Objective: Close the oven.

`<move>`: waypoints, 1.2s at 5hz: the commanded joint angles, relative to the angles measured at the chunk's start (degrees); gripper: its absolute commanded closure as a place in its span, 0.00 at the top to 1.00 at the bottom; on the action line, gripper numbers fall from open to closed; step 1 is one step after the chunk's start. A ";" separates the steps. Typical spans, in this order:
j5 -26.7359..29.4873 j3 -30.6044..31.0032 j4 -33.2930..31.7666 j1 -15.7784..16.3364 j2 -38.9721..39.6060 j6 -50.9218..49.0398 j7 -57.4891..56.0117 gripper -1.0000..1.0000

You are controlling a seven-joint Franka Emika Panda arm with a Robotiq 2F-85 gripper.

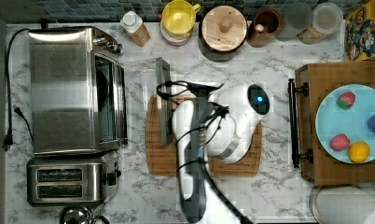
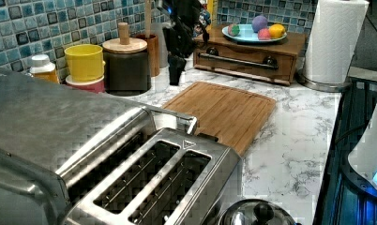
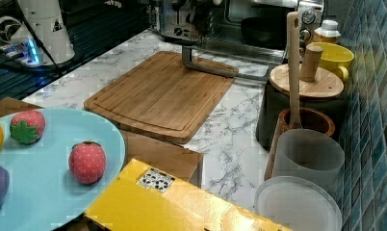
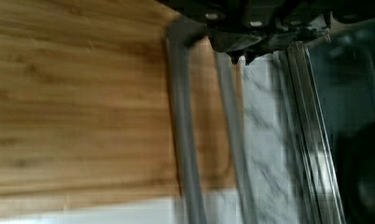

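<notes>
The jaws are nearly shut; the gripper (image 1: 169, 100) hangs over the oven's lowered door handle (image 1: 163, 100). The oven (image 1: 69, 91) stands at the top view's left on the marble counter (image 1: 279, 182), door open above the wooden cutting board (image 1: 232, 165).

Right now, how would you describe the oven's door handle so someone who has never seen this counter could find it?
Start at the big boxy steel toaster oven at the top view's left end of the marble counter. Its glass door hangs open toward the wooden cutting board. The handle is the long metal bar along the door's outer edge, over the board; the smaller two-slot toaster beside the oven has none.
</notes>
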 commanded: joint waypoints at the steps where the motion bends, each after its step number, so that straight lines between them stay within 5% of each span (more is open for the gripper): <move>1: 7.06 -1.70 13.36 -3.84 7.87 -5.85 -14.68 0.00; 4: 11.50 4.38 14.08 -2.72 12.19 1.42 -21.25 0.00; 6: 9.10 5.70 14.61 -3.32 17.59 7.45 -18.06 0.00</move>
